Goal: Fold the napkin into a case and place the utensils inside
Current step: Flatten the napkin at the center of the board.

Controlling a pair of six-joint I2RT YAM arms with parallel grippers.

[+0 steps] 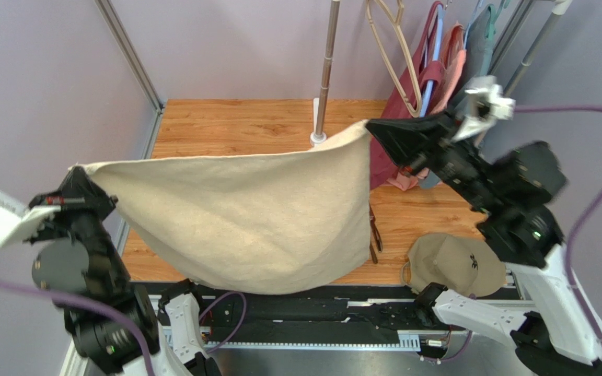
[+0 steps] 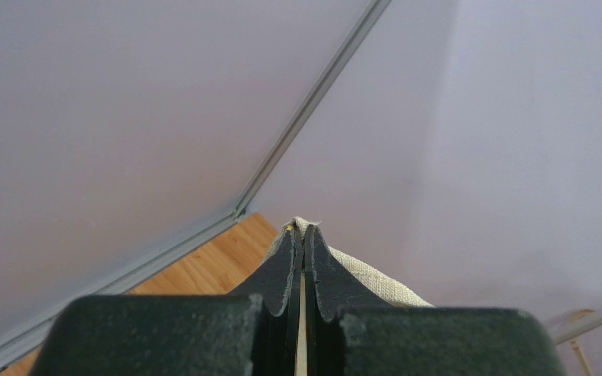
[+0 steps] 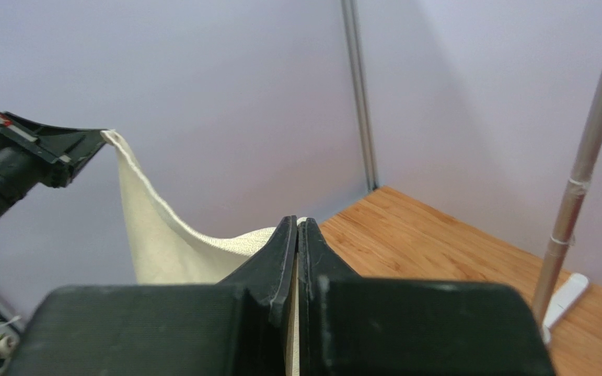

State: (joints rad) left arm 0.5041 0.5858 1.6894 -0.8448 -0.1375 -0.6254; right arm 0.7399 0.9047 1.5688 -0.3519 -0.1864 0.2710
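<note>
- left end effector (image 1: 79, 174) (9 o'clock) and right end effector (image 1: 372, 127) (1 o'clock) each clamp a napkin (image 1: 241, 219) corner, cloth airborne
- pre-fold spread, I'd say; next: lay it flat on worktop (image 1: 226, 125)

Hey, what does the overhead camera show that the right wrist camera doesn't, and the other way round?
Only the overhead view shows the whole napkin hanging between the left gripper and the right gripper, plus the utensils, the round tan disc and the hanging garments. Only the right wrist view shows up close that the right gripper's jaws are pressed shut on a napkin corner. Both show the left gripper pinching the other corner, the wooden table and the stand pole.
</note>
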